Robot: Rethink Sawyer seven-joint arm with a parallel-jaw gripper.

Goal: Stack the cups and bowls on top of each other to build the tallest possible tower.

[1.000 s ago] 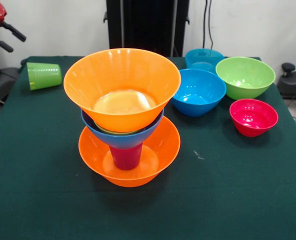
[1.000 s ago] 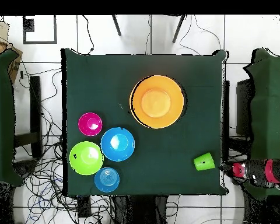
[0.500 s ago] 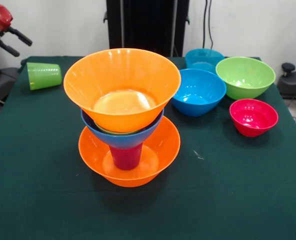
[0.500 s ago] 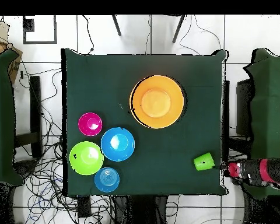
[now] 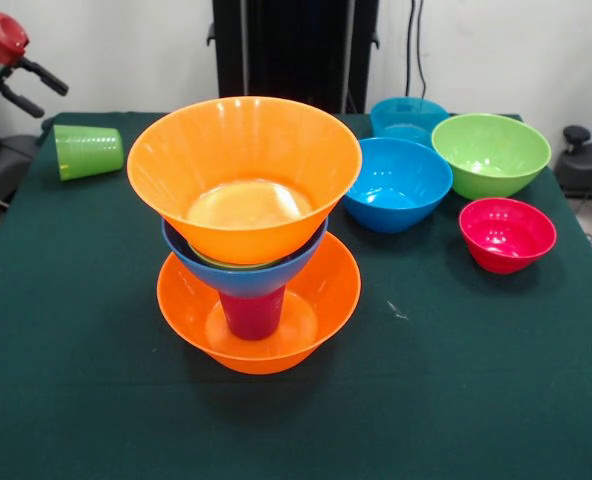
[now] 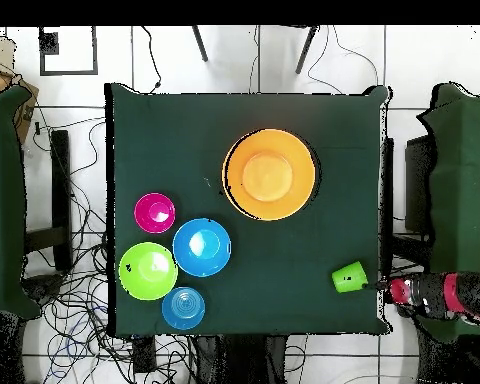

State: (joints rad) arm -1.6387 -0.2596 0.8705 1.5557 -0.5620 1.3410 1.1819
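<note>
The tower point(image 5: 246, 240) stands mid-table: a wide orange bowl point(image 5: 261, 345) at the bottom, the purple-magenta cup point(image 5: 253, 313) in it, a blue bowl point(image 5: 244, 278) on the cup and a second orange bowl point(image 5: 244, 165) on top. From above the tower point(image 6: 269, 174) shows only orange. The light green cup point(image 5: 88, 151) lies on its side at the table's edge. Beyond that edge, my gripper point(image 5: 36, 86) hangs open with nothing in it. In the overhead view the gripper point(image 6: 383, 287) is just off the green cup point(image 6: 350, 277), not touching it.
Loose bowls sit together on the dark green table point(image 5: 456, 390): blue point(image 5: 396, 183), teal point(image 5: 408, 116), lime green point(image 5: 490, 152) and red-pink point(image 5: 506, 233). From above they cluster as red-pink point(image 6: 155, 212), blue point(image 6: 202, 247), lime point(image 6: 148, 270) and teal point(image 6: 184, 308).
My gripper has shifted a little closer to the lying green cup and sits lower in the front view. The tower and the bowls have not moved.
</note>
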